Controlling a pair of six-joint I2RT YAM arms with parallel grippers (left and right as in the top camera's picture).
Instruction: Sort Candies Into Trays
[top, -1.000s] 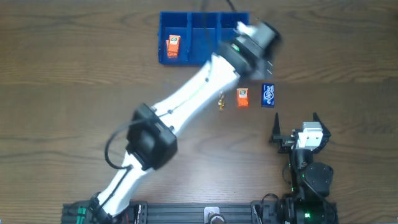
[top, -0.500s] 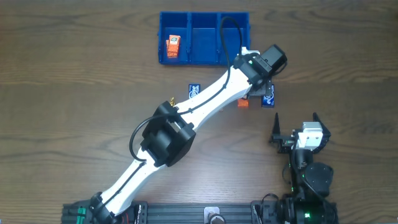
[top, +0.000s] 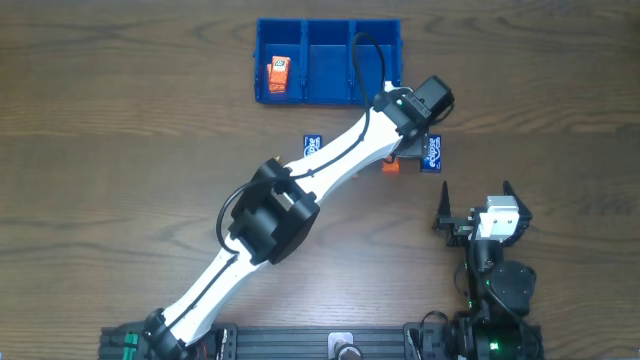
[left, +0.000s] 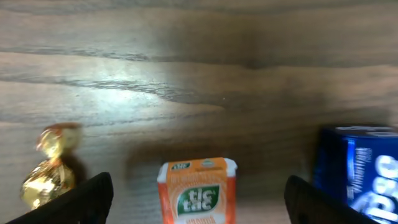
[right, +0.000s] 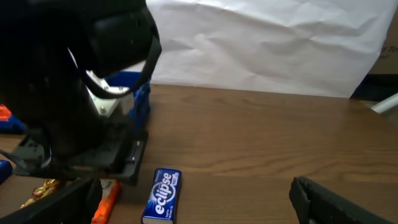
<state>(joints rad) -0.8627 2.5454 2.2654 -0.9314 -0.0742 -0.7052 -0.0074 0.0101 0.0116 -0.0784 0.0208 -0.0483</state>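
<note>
My left gripper (left: 198, 202) is open and hangs low over the table, with an orange candy box (left: 199, 190) lying between its fingers. A gold-wrapped candy (left: 53, 165) lies to one side of it and a blue gum pack (left: 360, 171) to the other. In the top view the left arm reaches across to the right, its gripper (top: 418, 112) just above the orange box (top: 390, 166) and the blue pack (top: 431, 153). A second blue pack (top: 312, 146) lies beside the arm. My right gripper (top: 475, 208) stands open near its base, holding nothing.
A blue tray (top: 328, 98) with three compartments stands at the back, two orange boxes (top: 279, 75) in its left compartment. The right wrist view has the left arm's dark gripper (right: 81, 93) above the blue pack (right: 163, 194).
The left arm has swung from over the tray's right compartment toward the front and come down over the orange box. A blue pack beside the arm has come into sight. The right arm is still.
</note>
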